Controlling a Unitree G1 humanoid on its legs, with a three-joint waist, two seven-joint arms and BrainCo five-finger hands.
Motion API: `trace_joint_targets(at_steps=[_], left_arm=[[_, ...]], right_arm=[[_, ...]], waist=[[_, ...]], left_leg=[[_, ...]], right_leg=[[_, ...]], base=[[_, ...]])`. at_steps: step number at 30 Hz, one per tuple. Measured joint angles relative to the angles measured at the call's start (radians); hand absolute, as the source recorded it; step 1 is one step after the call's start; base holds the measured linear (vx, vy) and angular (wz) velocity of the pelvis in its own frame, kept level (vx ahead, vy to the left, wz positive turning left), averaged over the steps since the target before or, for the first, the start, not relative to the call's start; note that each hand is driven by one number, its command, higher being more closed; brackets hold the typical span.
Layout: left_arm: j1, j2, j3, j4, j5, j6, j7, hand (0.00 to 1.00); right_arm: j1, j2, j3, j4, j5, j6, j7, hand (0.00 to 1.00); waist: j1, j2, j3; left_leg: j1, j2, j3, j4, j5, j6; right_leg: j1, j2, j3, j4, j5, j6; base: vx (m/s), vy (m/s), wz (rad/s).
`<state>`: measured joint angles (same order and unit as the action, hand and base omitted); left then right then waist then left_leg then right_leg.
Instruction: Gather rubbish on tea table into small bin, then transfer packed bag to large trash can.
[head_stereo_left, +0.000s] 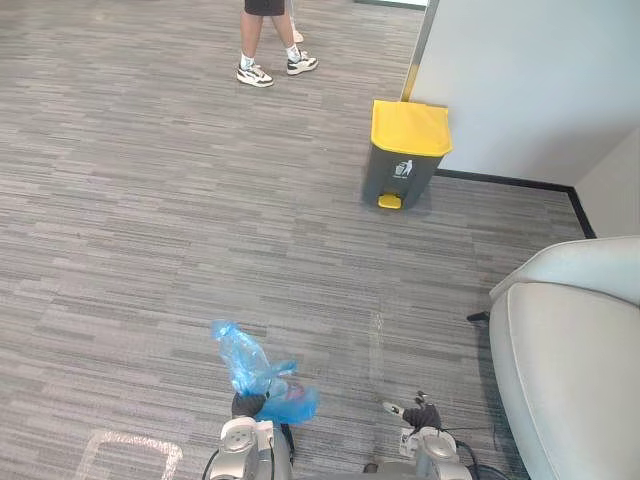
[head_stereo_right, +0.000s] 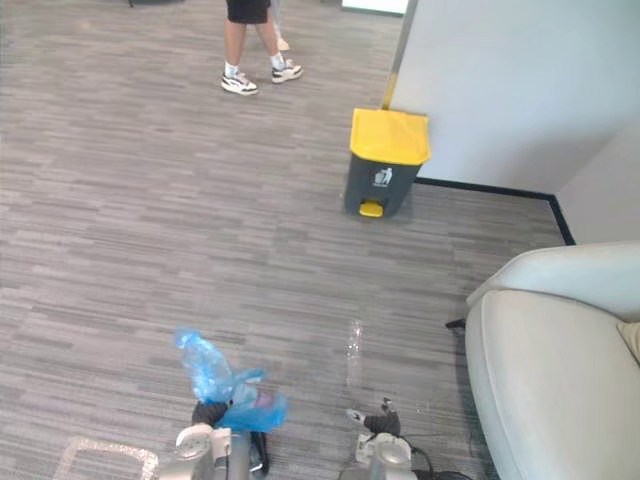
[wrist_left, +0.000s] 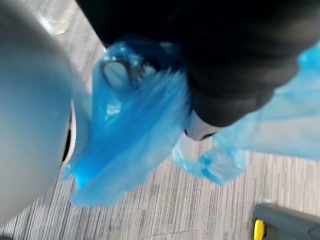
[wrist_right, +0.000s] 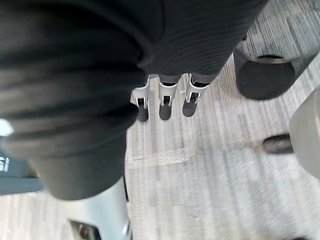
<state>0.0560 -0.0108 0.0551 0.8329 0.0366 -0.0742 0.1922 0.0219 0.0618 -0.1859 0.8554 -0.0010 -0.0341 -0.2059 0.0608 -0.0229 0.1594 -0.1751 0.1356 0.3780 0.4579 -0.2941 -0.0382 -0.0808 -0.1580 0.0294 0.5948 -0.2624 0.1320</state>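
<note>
A crumpled blue plastic bag (head_stereo_left: 247, 366) stands up from my left hand (head_stereo_left: 249, 405) at the bottom of the eye views, just above the carpet. In the left wrist view the blue bag (wrist_left: 135, 145) bunches round the hand's dark cover (wrist_left: 230, 65), and the hand is shut on it. The large trash can (head_stereo_left: 404, 156), dark grey with a closed yellow lid and yellow pedal, stands far ahead to the right against the wall. My right hand (head_stereo_left: 421, 413) hangs low at the bottom right, its fingers (wrist_right: 165, 102) relaxed and holding nothing.
A pale grey sofa (head_stereo_left: 572, 360) fills the right side, with a dark foot (head_stereo_left: 478, 317) at its near corner. A person's legs (head_stereo_left: 268, 45) stand far ahead on the open carpet. White tape marks (head_stereo_left: 130, 450) lie on the carpet at the lower left.
</note>
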Motion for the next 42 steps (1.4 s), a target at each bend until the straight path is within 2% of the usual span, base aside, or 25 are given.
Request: trace_joint_targets(at_steps=[2,3,5,7,9,10,11,12,15,16,17,18,20,22,25,26,27,30,32,33,35,36,37,39,42], left_arm=[[0.009,0.016,-0.027,0.001,-0.001,0.001,0.001,1.0],[0.012,0.023,-0.036,0.002,-0.002,0.005,0.001,1.0],[0.012,0.027,-0.036,0.003,-0.002,0.007,0.001,1.0],[0.007,0.027,-0.035,0.007,-0.002,0.007,0.001,1.0],[-0.009,0.038,-0.036,0.034,-0.002,0.006,0.001,1.0],[-0.015,0.054,-0.034,0.061,-0.002,0.005,0.001,1.0],[-0.03,0.043,-0.035,0.09,-0.001,0.01,0.001,1.0],[-0.034,0.041,-0.031,0.094,-0.001,0.01,0.0,1.0],[-0.055,0.023,-0.03,0.095,0.001,0.009,0.0,1.0],[-0.055,0.013,-0.027,0.091,0.001,0.009,-0.002,1.0],[-0.054,-0.01,0.005,0.076,0.002,0.007,-0.002,1.0],[-0.041,-0.021,0.008,0.064,0.002,0.007,-0.005,1.0],[-0.034,-0.027,0.009,0.05,0.001,0.009,-0.015,1.0],[-0.015,-0.027,0.007,0.022,0.001,0.013,-0.022,1.0],[-0.015,-0.03,0.026,0.001,0.001,0.013,-0.022,1.0],[-0.013,-0.036,0.034,0.001,0.001,0.012,-0.022,1.0],[-0.006,-0.044,0.032,0.006,0.001,0.012,-0.023,1.0],[-0.019,-0.015,0.045,0.014,0.0,0.011,-0.02,1.0],[-0.011,-0.015,0.046,0.019,-0.001,0.011,-0.02,1.0],[-0.01,-0.012,0.045,0.02,-0.001,0.012,-0.02,1.0],[0.015,0.002,0.036,0.021,-0.001,0.012,-0.02,1.0],[0.017,0.009,0.026,0.022,-0.001,0.013,-0.019,1.0],[0.017,0.019,0.005,0.025,-0.001,0.015,-0.019,1.0],[0.014,0.021,0.003,0.025,-0.001,0.015,-0.019,1.0],[0.013,0.019,0.003,0.047,-0.001,0.015,-0.019,1.0]], right_arm=[[0.019,0.0,0.004,-0.015,-0.001,0.0,0.0,0.0],[0.03,-0.001,0.002,-0.014,-0.001,0.006,0.0,0.0],[0.026,-0.001,0.002,-0.017,-0.002,0.006,0.0,0.0],[0.014,-0.003,-0.003,-0.011,-0.002,0.005,0.0,0.0],[-0.005,-0.006,-0.003,0.002,-0.01,0.005,0.0,0.0],[-0.011,-0.014,-0.001,0.027,-0.024,0.004,0.001,0.0],[-0.032,-0.035,-0.002,0.043,-0.035,0.004,0.003,0.0],[-0.062,-0.054,-0.009,0.063,-0.04,0.004,0.003,0.0],[-0.047,-0.063,-0.046,0.07,-0.04,0.01,0.003,0.0],[-0.034,-0.062,-0.04,0.069,-0.04,0.012,0.004,0.0],[-0.019,-0.055,-0.02,0.062,-0.039,0.012,0.006,0.0],[-0.02,-0.047,-0.001,0.061,-0.038,0.011,0.007,0.0],[-0.033,-0.026,0.004,0.061,-0.037,0.009,0.007,0.0],[-0.034,-0.007,0.004,0.06,-0.036,0.009,0.007,0.0],[-0.009,-0.002,0.001,0.059,-0.036,0.018,0.004,0.0],[-0.004,-0.004,0.001,0.058,-0.036,0.018,0.002,0.0],[-0.005,-0.021,-0.002,0.057,-0.036,0.017,-0.001,0.0],[-0.003,-0.001,0.001,0.06,-0.038,0.021,0.001,0.0],[-0.006,0.0,-0.005,0.055,-0.039,0.02,0.0,0.0],[-0.006,0.0,-0.004,0.055,-0.041,0.021,0.001,0.0],[-0.002,0.0,0.004,0.05,-0.047,0.02,0.005,0.0],[0.004,0.0,0.005,0.046,-0.052,0.02,0.008,0.0],[0.019,-0.001,0.003,0.019,-0.069,0.015,0.009,0.0],[0.018,-0.001,0.004,0.015,-0.077,0.015,0.01,0.0],[0.009,-0.006,0.003,0.015,-0.077,0.012,0.01,0.0]], waist=[[-0.011,-0.002,-0.001],[-0.015,-0.005,0.001],[-0.024,-0.012,-0.002],[-0.034,-0.015,-0.004],[-0.05,-0.016,-0.004],[-0.066,-0.03,-0.011],[-0.063,0.014,-0.007],[-0.054,0.031,-0.005],[-0.067,0.044,-0.004],[-0.071,0.046,-0.003],[-0.066,0.049,0.0],[-0.058,0.051,0.0],[-0.05,0.051,0.004],[-0.036,0.045,0.006],[-0.016,0.038,0.016],[-0.014,0.037,0.016],[-0.011,0.067,0.008],[0.0,0.009,-0.017],[0.002,0.01,-0.017],[0.005,0.008,-0.014],[0.002,0.009,-0.015],[-0.005,0.007,-0.016],[-0.017,0.005,-0.013],[-0.02,-0.006,-0.009],[-0.027,-0.003,-0.002]], left_leg=[[0.054,-0.013,0.012,-0.015,-0.03,0.004],[0.095,-0.018,0.015,-0.03,-0.05,-0.003],[0.148,-0.02,0.016,-0.062,-0.066,-0.011],[0.22,-0.012,0.021,-0.108,-0.062,-0.016],[0.274,-0.007,0.014,-0.148,-0.061,-0.027],[0.318,-0.024,-0.024,-0.171,-0.068,-0.056],[0.331,0.006,-0.063,-0.18,-0.069,-0.06],[0.326,0.011,-0.112,-0.179,-0.025,-0.052],[0.347,0.026,-0.184,-0.107,0.081,-0.061],[0.316,0.047,-0.204,0.01,0.119,-0.064],[0.222,0.093,-0.225,0.251,0.206,-0.063],[0.134,0.132,-0.221,0.446,0.188,-0.047],[0.01,0.166,-0.211,0.599,0.132,-0.037],[-0.075,0.166,-0.182,0.562,0.071,-0.024],[-0.113,0.111,-0.172,0.27,0.038,-0.019],[-0.112,0.094,-0.174,0.173,0.051,-0.024],[-0.101,0.075,-0.202,0.004,0.149,-0.048],[-0.069,0.002,-0.143,-0.016,0.095,-0.028],[-0.045,-0.008,-0.108,0.006,0.044,-0.016],[-0.008,-0.01,-0.077,-0.004,0.024,-0.012],[0.089,-0.019,-0.023,-0.034,-0.005,0.002],[0.113,-0.023,-0.016,-0.035,-0.015,0.008],[0.147,-0.025,-0.01,-0.035,-0.038,0.012],[0.192,-0.021,-0.016,-0.05,-0.056,0.005],[0.295,0.011,-0.021,-0.122,-0.058,-0.004]], right_leg=[[-0.103,-0.023,-0.008,0.228,0.059,0.03],[-0.167,-0.039,-0.051,0.326,0.041,-0.003],[-0.234,-0.042,-0.125,0.339,0.007,-0.046],[-0.303,-0.019,-0.221,0.224,-0.019,-0.08],[-0.35,0.032,-0.251,0.021,0.033,-0.111],[-0.34,0.067,-0.24,-0.151,0.224,-0.198],[-0.313,0.092,-0.262,-0.15,0.212,-0.213],[-0.311,0.103,-0.262,-0.132,0.18,-0.227],[-0.219,0.096,-0.308,-0.124,0.102,-0.223],[-0.161,0.106,-0.325,-0.158,0.093,-0.221],[-0.077,0.124,-0.331,-0.224,0.093,-0.222],[-0.021,0.143,-0.321,-0.273,0.083,-0.237],[0.047,0.163,-0.29,-0.334,0.072,-0.237],[0.093,0.156,-0.248,-0.361,0.059,-0.217],[0.152,0.114,-0.199,-0.353,0.021,-0.162],[0.155,0.103,-0.186,-0.345,0.007,-0.145],[0.151,0.109,-0.156,-0.319,-0.026,-0.101],[0.153,0.047,-0.066,-0.347,-0.026,-0.088],[0.149,0.028,-0.028,-0.303,-0.023,-0.082],[0.127,0.017,-0.01,-0.232,-0.022,-0.074],[0.0,-0.01,0.0,0.081,0.026,0.022],[-0.044,-0.024,-0.002,0.181,0.053,0.047],[-0.107,-0.045,-0.032,0.313,0.05,0.036],[-0.172,-0.055,-0.103,0.38,0.01,-0.025],[-0.259,-0.025,-0.24,0.223,-0.036,-0.086]], base=[[0.31,0.114,-0.26],[0.36,0.043,-0.1],[0.4,-0.014,-0.03],[0.48,-0.089,0.12],[0.61,-0.165,0.3],[0.61,-0.154,0.19],[0.56,-0.108,0.05],[0.63,-0.141,-0.05],[0.47,-0.16,0.39],[0.49,-0.177,0.42],[0.43,-0.102,0.1],[0.33,-0.019,-0.17],[0.23,0.032,-0.46],[0.31,0.13,-0.57],[0.32,0.239,-0.43],[0.3,0.305,-0.42],[0.29,0.306,-0.42],[0.3,0.259,-0.26],[0.3,0.235,-0.42],[0.29,0.178,-0.69],[0.32,0.137,-0.71],[0.32,0.061,-0.24],[0.34,0.005,0.02],[0.34,-0.046,0.09],[0.39,-0.167,0.13]])
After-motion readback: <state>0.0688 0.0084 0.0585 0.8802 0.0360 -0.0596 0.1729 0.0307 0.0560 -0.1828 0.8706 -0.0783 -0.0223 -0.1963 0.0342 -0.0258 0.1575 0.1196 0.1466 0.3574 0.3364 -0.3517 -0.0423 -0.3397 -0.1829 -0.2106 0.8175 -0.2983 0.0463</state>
